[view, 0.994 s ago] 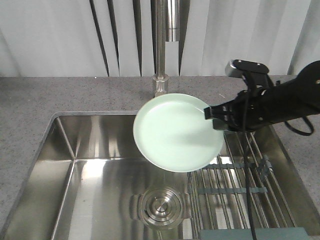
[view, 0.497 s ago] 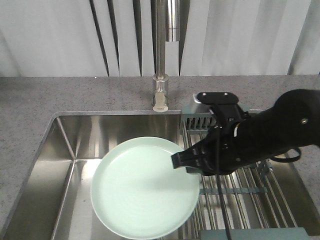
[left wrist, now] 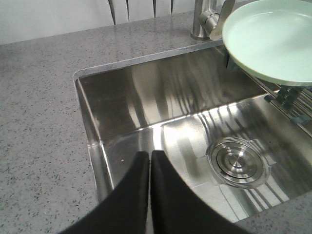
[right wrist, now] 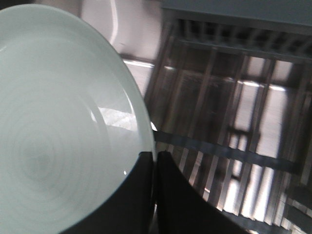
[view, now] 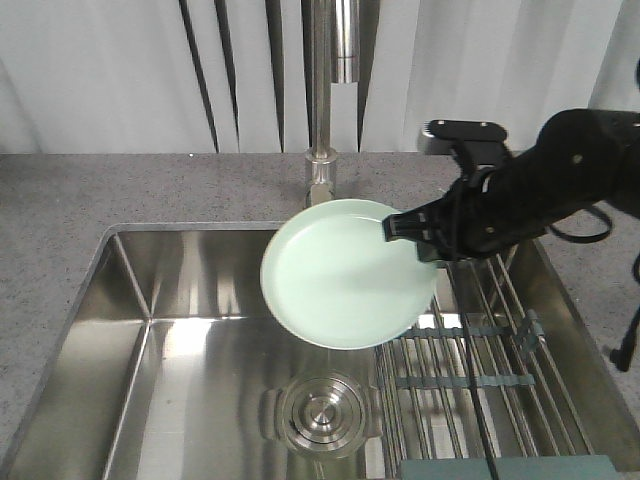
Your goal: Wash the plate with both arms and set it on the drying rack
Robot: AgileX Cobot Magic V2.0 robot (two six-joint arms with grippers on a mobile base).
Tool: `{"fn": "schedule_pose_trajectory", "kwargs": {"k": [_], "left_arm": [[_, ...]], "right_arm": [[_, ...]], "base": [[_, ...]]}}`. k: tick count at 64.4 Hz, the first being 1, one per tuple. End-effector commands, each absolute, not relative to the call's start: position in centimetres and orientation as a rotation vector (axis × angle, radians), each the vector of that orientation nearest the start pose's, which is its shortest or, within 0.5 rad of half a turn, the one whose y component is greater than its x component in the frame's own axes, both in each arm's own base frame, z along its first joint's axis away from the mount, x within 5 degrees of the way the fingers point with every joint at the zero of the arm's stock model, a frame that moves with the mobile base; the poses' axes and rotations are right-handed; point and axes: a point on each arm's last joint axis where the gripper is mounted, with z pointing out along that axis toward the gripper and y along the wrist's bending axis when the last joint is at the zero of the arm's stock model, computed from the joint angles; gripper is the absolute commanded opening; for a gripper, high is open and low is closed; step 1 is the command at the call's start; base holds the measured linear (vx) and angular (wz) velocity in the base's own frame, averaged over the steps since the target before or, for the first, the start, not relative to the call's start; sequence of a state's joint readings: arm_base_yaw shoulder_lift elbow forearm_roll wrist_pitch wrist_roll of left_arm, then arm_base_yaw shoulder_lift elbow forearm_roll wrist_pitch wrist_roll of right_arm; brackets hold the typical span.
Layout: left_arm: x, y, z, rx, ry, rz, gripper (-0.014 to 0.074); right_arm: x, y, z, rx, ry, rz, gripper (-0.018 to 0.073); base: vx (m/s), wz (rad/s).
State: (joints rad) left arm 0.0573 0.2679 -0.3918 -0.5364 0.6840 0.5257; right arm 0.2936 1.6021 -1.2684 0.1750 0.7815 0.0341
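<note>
The pale mint-green plate (view: 345, 272) hangs tilted over the sink, below the tap, and partly over the drying rack (view: 480, 355). My right gripper (view: 410, 232) is shut on the plate's right rim; in the right wrist view the jaws (right wrist: 153, 158) pinch the plate (right wrist: 58, 122) at its edge, with the rack's rods (right wrist: 219, 126) beyond. My left gripper (left wrist: 149, 158) is shut and empty, held up short of the sink's front left part. In that left wrist view the plate (left wrist: 273, 36) shows at the top right. The left arm does not show in the front view.
A steel sink (view: 180, 360) sits in a grey speckled counter (view: 80, 200). A round steel drain cover (view: 322, 412) lies on the sink floor. A tall steel tap (view: 322, 90) stands behind the sink. The rack spans the sink's right side.
My right arm dropped the plate low into the sink half a second ago, then took it back and to the right, toward the tap.
</note>
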Motion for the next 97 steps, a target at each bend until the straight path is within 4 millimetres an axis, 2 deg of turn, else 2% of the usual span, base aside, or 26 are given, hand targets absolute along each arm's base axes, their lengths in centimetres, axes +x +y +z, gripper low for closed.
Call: {"fn": "schedule_pose_trajectory", "kwargs": {"k": [1, 5, 14, 21, 26, 33, 39, 46, 53, 58, 69, 77, 86, 97], "left_arm": [[6.2, -2.5, 28.8, 0.198, 1.868, -0.228, -0.0006], [6.2, -2.5, 28.8, 0.198, 1.868, -0.228, -0.0006], [6.2, -2.5, 28.8, 0.198, 1.868, -0.228, -0.0006], [6.2, -2.5, 28.8, 0.198, 1.868, -0.228, -0.0006], [6.2, -2.5, 28.8, 0.198, 1.868, -0.228, -0.0006], [6.2, -2.5, 28.8, 0.198, 1.868, -0.228, -0.0006], [6.2, -2.5, 28.8, 0.198, 1.868, -0.228, -0.0006], [6.2, -2.5, 28.8, 0.198, 1.868, -0.228, -0.0006], [6.2, -2.5, 28.8, 0.198, 1.868, -0.228, -0.0006], [6.2, -2.5, 28.8, 0.199, 1.869, -0.228, -0.0006], [6.2, -2.5, 28.8, 0.199, 1.870, -0.228, -0.0006], [6.2, -2.5, 28.8, 0.199, 1.869, -0.229, -0.0006], [6.2, -2.5, 28.8, 0.199, 1.869, -0.229, -0.0006], [6.2, -2.5, 28.8, 0.198, 1.869, -0.229, -0.0006]], "right_arm": [[30.9, 8.7, 32.2, -0.232, 2.579, 0.237, -0.0003], [29.6, 8.3, 32.7, -0.247, 2.583, 0.223, -0.0003], [25.8, 9.1, 31.4, -0.241, 2.606, 0.290, -0.0003], [23.8, 11.3, 30.0, -0.269, 2.562, 0.401, -0.0003], [23.3, 13.8, 29.2, -0.286, 2.522, 0.499, -0.0003], [24.2, 16.8, 28.4, -0.320, 2.493, 0.562, -0.0003], [26.8, 18.5, 27.9, -0.307, 2.468, 0.573, -0.0003], [30.0, 18.7, 28.1, -0.257, 2.449, 0.556, -0.0003], [32.4, 16.8, 29.2, -0.193, 2.454, 0.506, -0.0003], [33.3, 14.2, 30.0, -0.154, 2.479, 0.434, -0.0003], [32.8, 7.4, 32.0, -0.111, 2.544, 0.140, -0.0003], [32.0, 4.0, 33.0, -0.119, 2.546, -0.096, -0.0003], [32.2, 3.2, 32.7, -0.142, 2.561, -0.192, -0.0003], [33.6, 3.3, 30.4, -0.166, 2.619, -0.220, -0.0002]], "base": [[0.00, 0.00], [0.00, 0.00], [0.00, 0.00], [0.00, 0.00], [0.00, 0.00], [0.00, 0.00], [0.00, 0.00], [0.00, 0.00], [0.00, 0.00], [0.00, 0.00], [0.00, 0.00], [0.00, 0.00], [0.00, 0.00], [0.00, 0.00]]}}
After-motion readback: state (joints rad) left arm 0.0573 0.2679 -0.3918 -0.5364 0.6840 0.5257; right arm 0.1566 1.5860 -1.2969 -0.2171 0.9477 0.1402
